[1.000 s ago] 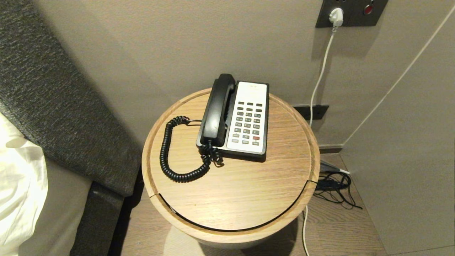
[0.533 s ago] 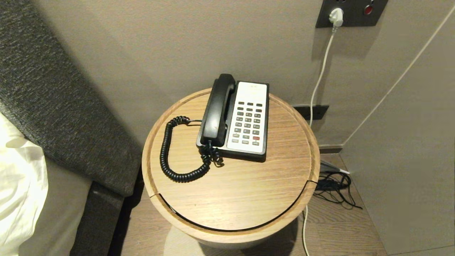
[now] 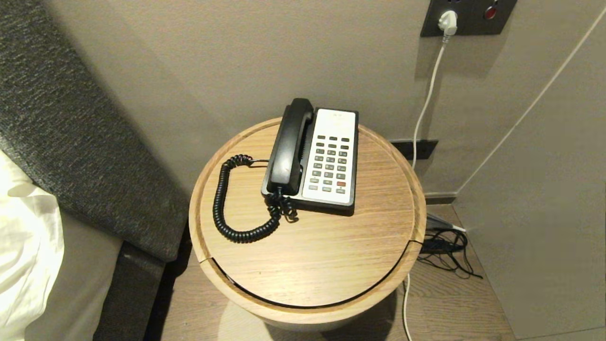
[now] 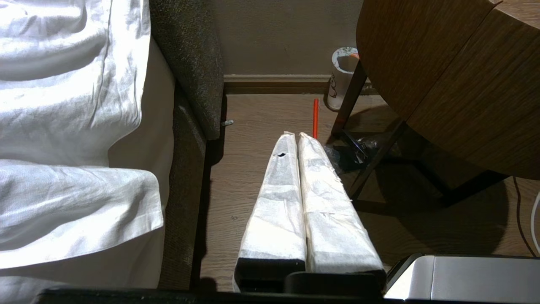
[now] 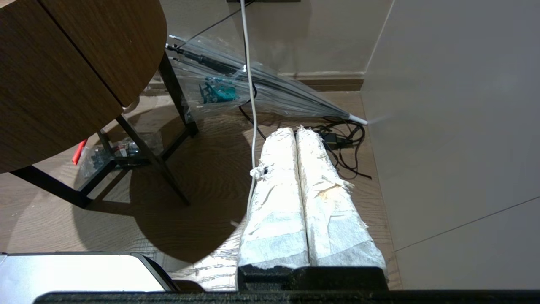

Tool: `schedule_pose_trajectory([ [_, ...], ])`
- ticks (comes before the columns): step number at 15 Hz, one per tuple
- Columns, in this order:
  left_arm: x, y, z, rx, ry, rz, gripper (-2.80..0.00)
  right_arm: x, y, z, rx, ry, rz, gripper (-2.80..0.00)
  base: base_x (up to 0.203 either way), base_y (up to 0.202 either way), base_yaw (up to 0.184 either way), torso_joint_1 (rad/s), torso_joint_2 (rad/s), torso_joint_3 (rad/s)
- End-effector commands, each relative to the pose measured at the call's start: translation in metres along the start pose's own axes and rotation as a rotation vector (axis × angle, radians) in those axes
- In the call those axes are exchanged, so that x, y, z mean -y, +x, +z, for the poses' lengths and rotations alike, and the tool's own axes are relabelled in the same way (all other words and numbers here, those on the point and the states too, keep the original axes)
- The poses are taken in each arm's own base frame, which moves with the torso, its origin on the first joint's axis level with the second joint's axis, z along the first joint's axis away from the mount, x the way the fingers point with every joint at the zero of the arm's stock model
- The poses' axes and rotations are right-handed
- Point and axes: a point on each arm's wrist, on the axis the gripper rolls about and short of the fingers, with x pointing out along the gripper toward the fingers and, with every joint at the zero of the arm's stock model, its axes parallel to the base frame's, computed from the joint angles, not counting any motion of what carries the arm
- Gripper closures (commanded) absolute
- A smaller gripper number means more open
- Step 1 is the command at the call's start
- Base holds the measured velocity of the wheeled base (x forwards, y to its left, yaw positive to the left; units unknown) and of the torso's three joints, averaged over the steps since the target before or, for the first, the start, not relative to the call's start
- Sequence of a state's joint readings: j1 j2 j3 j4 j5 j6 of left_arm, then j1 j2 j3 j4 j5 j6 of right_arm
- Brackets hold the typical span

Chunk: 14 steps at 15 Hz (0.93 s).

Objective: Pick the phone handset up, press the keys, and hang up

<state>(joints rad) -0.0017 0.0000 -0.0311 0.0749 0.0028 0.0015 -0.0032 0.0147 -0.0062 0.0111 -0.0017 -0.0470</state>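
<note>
before the first step, the phone handset cradled beside the keys near the round table's far edge, my left gripper and right gripper hang clenched and empty below the tabletop; next i must raise one and open it over the receiver

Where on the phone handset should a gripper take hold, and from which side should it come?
Probably the handset's slim middle, from above, fingers across its width. It lies in the cradle on the phone base's left; the ends look thicker, and the coiled cord leaves the near end.
</note>
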Motion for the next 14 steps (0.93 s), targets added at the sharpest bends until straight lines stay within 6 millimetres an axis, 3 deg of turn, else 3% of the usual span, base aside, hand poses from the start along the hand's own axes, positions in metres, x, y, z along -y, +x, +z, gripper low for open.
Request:
schedule_pose_trajectory([
  [1, 0.0000, 0.0003, -0.0003, -0.002, -0.001, -0.001, 0.00, 0.0000, 0.0002, 0.0001, -0.003, -0.001, 0.000, 0.00, 0.000, 0.000, 0.000, 0.000, 0.00, 0.000],
  [8, 0.0001, 0.0002, 0.0001, -0.001, 0.028, -0.003, 0.00, 0.0000, 0.0003, 0.0001, -0.003, -0.001, -0.001, 0.00, 0.000, 0.000, 0.000, 0.000, 0.00, 0.005],
  [14, 0.0000, 0.0003, -0.0002, -0.001, 0.018, -0.001, 0.00, 0.0000, 0.0002, 0.0001, -0.002, -0.001, 0.000, 0.00, 0.000, 0.000, 0.000, 0.001, 0.00, 0.180],
])
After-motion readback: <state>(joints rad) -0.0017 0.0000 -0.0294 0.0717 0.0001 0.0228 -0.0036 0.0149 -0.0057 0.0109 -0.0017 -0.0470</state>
